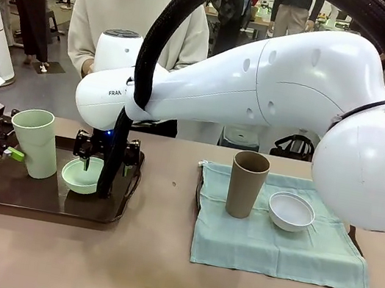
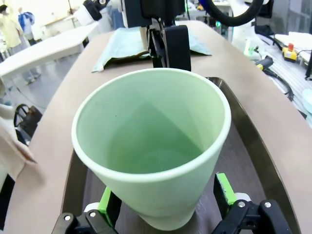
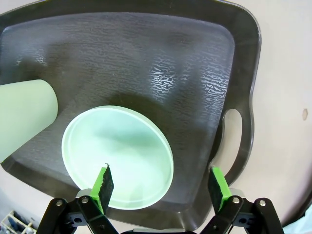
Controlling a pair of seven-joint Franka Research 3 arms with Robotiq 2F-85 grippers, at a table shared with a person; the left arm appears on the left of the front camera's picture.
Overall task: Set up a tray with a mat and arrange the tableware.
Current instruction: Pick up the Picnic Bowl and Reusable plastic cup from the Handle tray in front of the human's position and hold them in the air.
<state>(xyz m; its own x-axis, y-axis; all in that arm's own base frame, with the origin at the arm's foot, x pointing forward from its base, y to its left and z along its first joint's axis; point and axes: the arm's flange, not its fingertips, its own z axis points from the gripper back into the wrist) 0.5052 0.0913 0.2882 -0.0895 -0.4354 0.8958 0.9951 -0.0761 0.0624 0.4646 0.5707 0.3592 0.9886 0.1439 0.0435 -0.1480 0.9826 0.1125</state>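
my left tool (image 2: pixel 165 194) is spread wide low at the near left end of the dark tray (image 1: pixel 41 201), with the mint green cup (image 2: pixel 151 146) standing upright between its fingers. one green pad (image 2: pixel 105 204) sits close against the cup's lower wall, though i cannot tell whether it touches; the other pad (image 2: pixel 223 187) stands clear of it. the cup is not pinched.

just beside the cup on the same tray lies the mint green bowl (image 3: pixel 117 156), mouth up. my right arm reaches across the table (image 1: pixel 155 272) from the right, and my right tool (image 3: pixel 161 184) hangs over that bowl, fingers apart and holding nothing. one of its pads is above the bowl's rim, the other above the tray's edge near the handle slot.

well apart, on the right half of the table, a pale green mat (image 1: pixel 272 240) lies spread flat. the tan cup (image 1: pixel 246 185) stands upright on it, and the white bowl (image 1: pixel 291 210) sits just beside the cup, also on the mat.

at the far side a person (image 1: pixel 137 15) in a white top stands facing the table.
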